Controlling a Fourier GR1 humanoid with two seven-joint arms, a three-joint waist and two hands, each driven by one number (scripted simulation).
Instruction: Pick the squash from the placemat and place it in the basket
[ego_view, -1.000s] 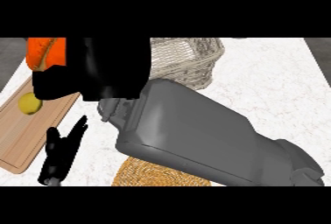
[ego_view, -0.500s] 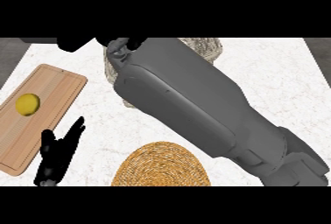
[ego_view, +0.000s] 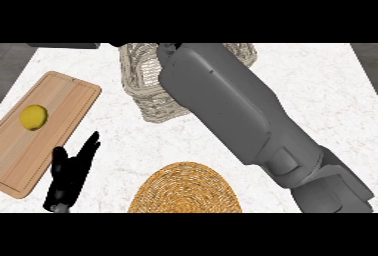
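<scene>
R forearm (ego_view: 251, 120) runs diagonally from lower right up across the wicker basket (ego_view: 151, 97), hiding much of it. R hand is past the frame's top edge, not visible, so can't tell what its fingers are doing. Squash not visible anywhere; can't tell where it is. Woven round placemat (ego_view: 184, 189) lies below the basket, bare on top. L hand (ego_view: 70, 172) rests left of the placemat, fingers straight and slightly spread, holding nothing. Wooden cutting board (ego_view: 55, 110) further left w/ a lemon (ego_view: 34, 116) on it. White marble counter (ego_view: 325, 90).
</scene>
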